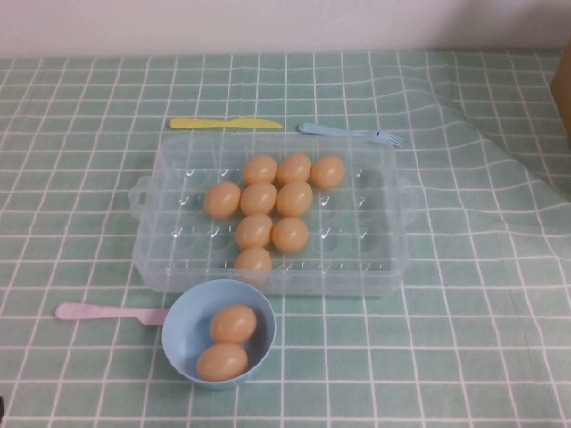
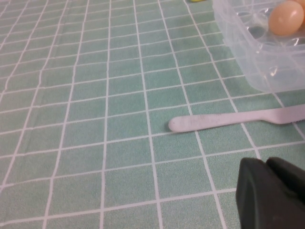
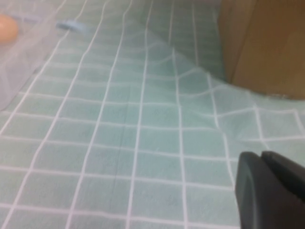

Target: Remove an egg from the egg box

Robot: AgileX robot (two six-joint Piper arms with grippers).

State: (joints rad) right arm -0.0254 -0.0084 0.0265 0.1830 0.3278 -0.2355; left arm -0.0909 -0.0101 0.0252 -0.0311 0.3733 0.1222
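The clear plastic egg box (image 1: 366, 234) lies in the middle of the table with several orange-tan eggs (image 1: 259, 198) in its dimples, all alike. Neither arm shows in the high view. In the left wrist view my left gripper (image 2: 267, 164) hovers shut and empty over the cloth, short of the pink knife (image 2: 228, 120) and a corner of the egg box (image 2: 257, 52) with one egg (image 2: 286, 18). My right gripper (image 3: 261, 155) is shut and empty over bare cloth, far from the egg box (image 3: 19, 57).
A light-blue bowl (image 1: 183, 343) with two eggs (image 1: 234, 323) stands in front of the box. A pink knife (image 1: 107, 313) lies to its left. Behind the box lie a yellow knife (image 1: 223, 124) and a blue fork (image 1: 348, 133). A wooden block (image 3: 267, 43) stands at the right edge.
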